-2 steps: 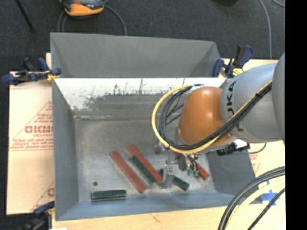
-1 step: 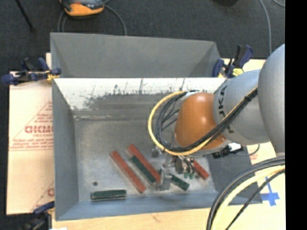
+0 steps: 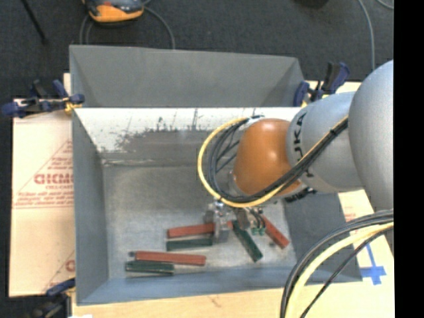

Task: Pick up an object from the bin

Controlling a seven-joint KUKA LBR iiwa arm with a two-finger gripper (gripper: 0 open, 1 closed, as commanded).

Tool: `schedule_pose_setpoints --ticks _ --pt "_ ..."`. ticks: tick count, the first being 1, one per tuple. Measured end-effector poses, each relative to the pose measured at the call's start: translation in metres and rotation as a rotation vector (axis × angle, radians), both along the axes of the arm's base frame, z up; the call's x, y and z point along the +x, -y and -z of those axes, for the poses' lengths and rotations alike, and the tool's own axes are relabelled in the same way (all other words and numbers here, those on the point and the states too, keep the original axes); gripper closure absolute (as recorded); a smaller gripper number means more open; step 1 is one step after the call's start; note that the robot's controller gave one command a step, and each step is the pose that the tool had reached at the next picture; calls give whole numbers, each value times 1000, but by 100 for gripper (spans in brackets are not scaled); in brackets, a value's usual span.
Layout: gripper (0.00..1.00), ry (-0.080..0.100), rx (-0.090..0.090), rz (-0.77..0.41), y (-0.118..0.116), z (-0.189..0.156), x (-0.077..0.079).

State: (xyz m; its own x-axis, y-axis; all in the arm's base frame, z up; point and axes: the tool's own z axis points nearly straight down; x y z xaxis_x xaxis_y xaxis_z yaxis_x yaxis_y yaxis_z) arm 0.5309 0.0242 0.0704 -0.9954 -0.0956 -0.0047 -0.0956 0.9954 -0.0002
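Observation:
My gripper (image 3: 219, 220) reaches down from under the orange wrist cover to the bin floor, right of centre near the front. It stands at the right end of a short red bar (image 3: 188, 231) that lies flat. A dark green bar (image 3: 189, 244) lies just below the red one. To the gripper's right, a dark green bar (image 3: 247, 243) lies slanted, with a red bar (image 3: 275, 234) slanted beside it. Whether anything is gripped is hidden by the gripper's own body.
A longer red bar (image 3: 169, 258) and a green bar (image 3: 149, 267) lie side by side near the bin's front wall at the left. The arm and its looped cables cover the bin's right part. The left and back floor is bare grey metal.

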Motion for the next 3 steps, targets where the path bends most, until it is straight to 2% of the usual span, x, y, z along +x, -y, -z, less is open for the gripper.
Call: schedule_pose_setpoints --ticks 1,2,3 --pt "100 0 0 1 0 0 0" --pt "100 -2 0 -33 -41 -107 65" --pt "100 -2 0 -33 -41 -107 65"
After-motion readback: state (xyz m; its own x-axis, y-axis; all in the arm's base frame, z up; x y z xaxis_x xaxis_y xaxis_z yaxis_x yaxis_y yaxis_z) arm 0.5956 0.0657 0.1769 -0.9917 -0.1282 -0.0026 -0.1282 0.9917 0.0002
